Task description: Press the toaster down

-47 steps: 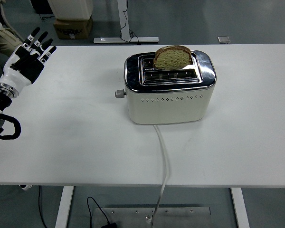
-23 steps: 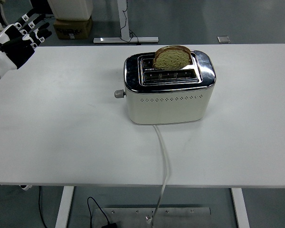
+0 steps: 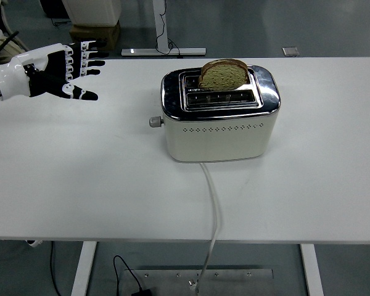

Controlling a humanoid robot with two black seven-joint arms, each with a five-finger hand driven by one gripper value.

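Left hand (image 3: pixel 55 71) hovers over the tabletop's (image 3: pixel 80 179) far-left corner, fingers (image 3: pixel 86 58) spread, holding nothing. Cream toaster (image 3: pixel 219 114) sits mid-table, well apart, bread slice (image 3: pixel 224 74) sticking up from its slot.

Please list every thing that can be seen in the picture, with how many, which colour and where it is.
table: 1, white, fills most of the view
toaster: 1, cream with a shiny metal top, on the table a little right of centre
slice of bread: 1, brown, standing up out of the far slot of the toaster
lever knob: 1, grey, on the left end of the toaster, in its raised position
power cord: 1, white, from the front of the toaster over the near table edge
cardboard box: 1, brown, on the floor beyond the table, top left
left hand: 1, black and white, fingers spread, over the far left of the table, pointing toward the toaster
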